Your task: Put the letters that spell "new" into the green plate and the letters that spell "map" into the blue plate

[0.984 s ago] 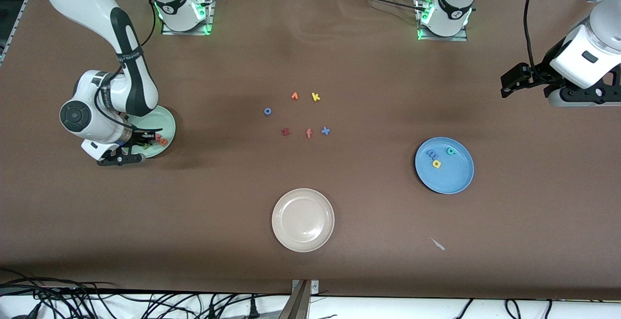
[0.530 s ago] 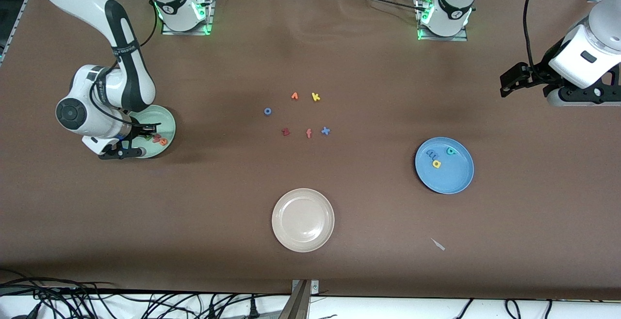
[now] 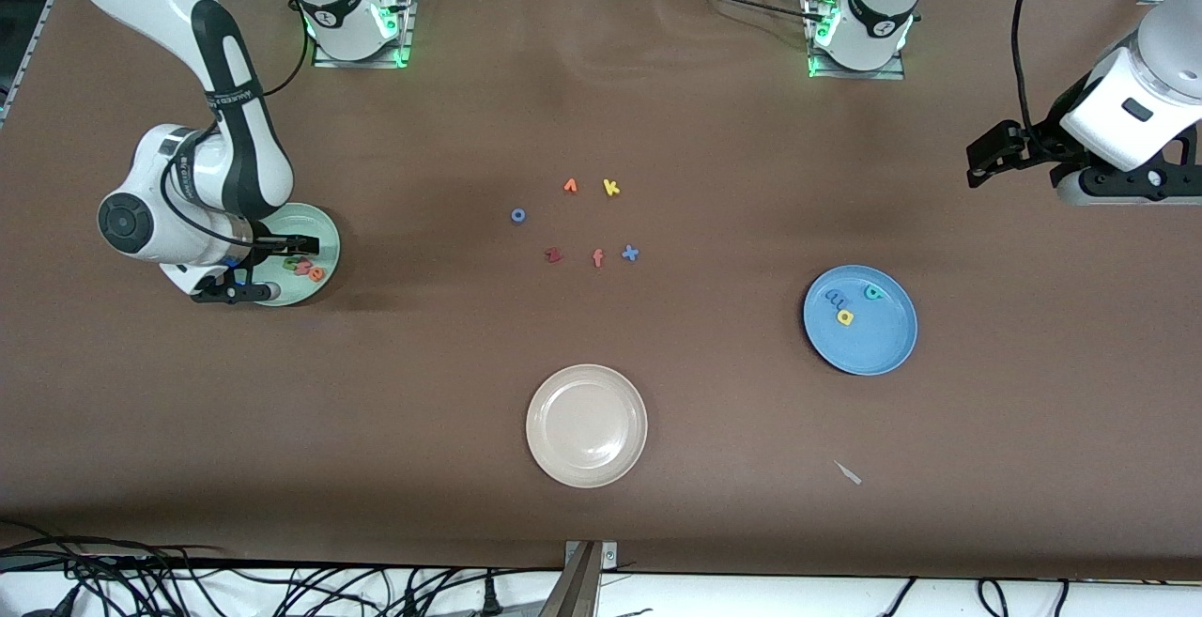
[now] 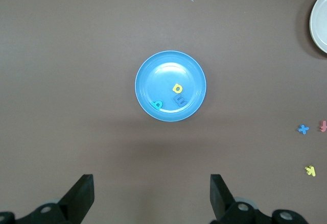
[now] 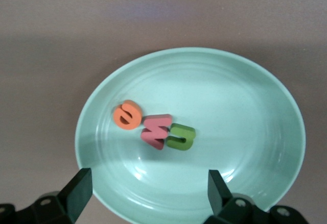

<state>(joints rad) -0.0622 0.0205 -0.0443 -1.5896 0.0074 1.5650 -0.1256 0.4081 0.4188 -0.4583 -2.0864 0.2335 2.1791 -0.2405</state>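
The green plate [image 3: 315,223] lies at the right arm's end of the table. In it lie the green n [image 5: 182,136], the salmon-pink w [image 5: 156,130] and the orange e [image 5: 127,116], touching in a row. My right gripper [image 3: 286,268] hangs open just above this plate [image 5: 245,112], holding nothing. The blue plate [image 3: 883,345] holds the blue m [image 3: 835,298], the yellow a [image 3: 845,317] and the teal p [image 3: 873,293]. High over bare table at the left arm's end, my left gripper [image 3: 981,161] waits open and empty, and the blue plate [image 4: 163,71] shows in its wrist view.
A beige plate [image 3: 587,425] sits nearest the front camera, mid-table. Loose letters lie in the middle: an orange one [image 3: 570,186], yellow k [image 3: 611,188], blue o [image 3: 517,215], dark red z [image 3: 553,255], salmon f [image 3: 598,258], blue x [image 3: 630,254]. A small pale scrap [image 3: 849,473] lies near the blue plate.
My right gripper has opened and lifted a little off the green plate, drawing away from the front camera. The w now lies free in the plate. The left arm has barely moved.
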